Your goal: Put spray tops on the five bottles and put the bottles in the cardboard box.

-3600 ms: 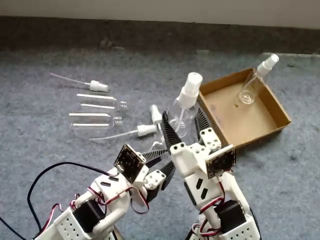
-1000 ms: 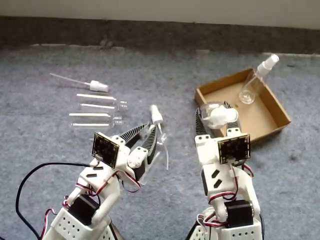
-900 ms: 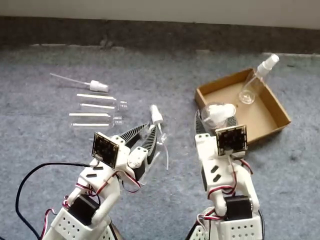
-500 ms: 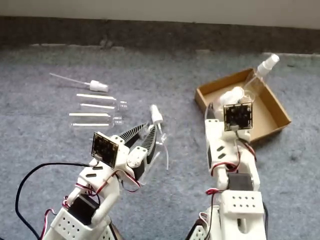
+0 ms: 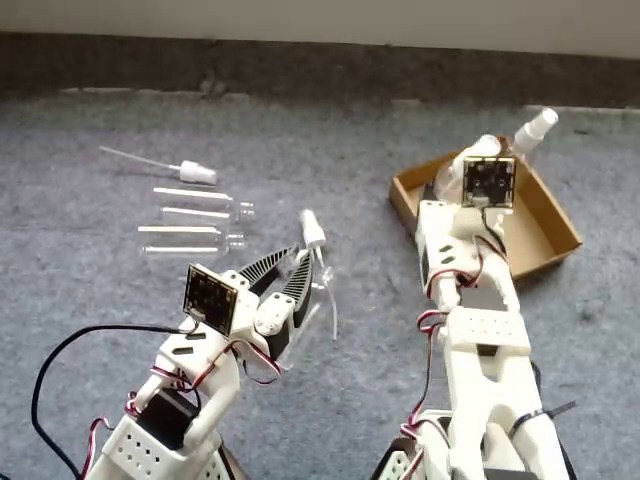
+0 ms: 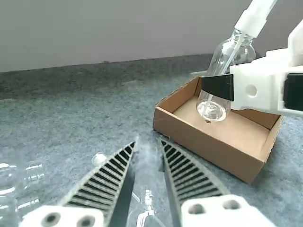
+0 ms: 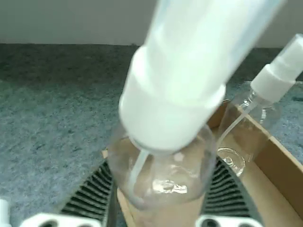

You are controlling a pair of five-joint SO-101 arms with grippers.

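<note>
Judged from above, stands partway: two bottles capped, the rest bare. Holds the right tool [image 5: 463, 178] out over the near-left side of a shallow brown cardboard box [image 5: 545, 225], clenched on a clear plastic bottle with a white spray top [image 5: 452, 180], seemingly not yet set down. Has, just past that tool's tips, a second capped clear bottle [image 5: 535, 127] leaning over the box's far corner. Finds the left tool [image 5: 308, 257] low over the grey carpeted bench [image 5: 120, 320], apparently clenched on a loose white spray top with a thin dip tube [image 5: 330, 300], with another loose white spray top [image 5: 312, 230] just off its tips. Leaves, ahead and well to that tool's left, an uncapped clear bottle [image 5: 200, 203] and a matching uncapped bottle [image 5: 190, 240] lying side by side and, beyond them, a third loose spray top [image 5: 197, 173]. From the left wrist, puts the left tool's jaws a narrow gap apart around something pale and blurred, so takes the grasp as likely, not sure. Sets the box ahead and to the right, with a tilted capped bottle [image 6: 227, 54] base-down near its floor and a black finger [image 6: 215, 87] of the right tool across it; cannot tell which of the two. From the right wrist, presses ribbed black fingers [image 7: 90, 198] to both sides of the held bottle, with the box beneath the tips and the second capped bottle ahead to the right, base on the box floor. Leaves to do, by this reckoning: release this bottle, cap those on the bench, box them.
</note>
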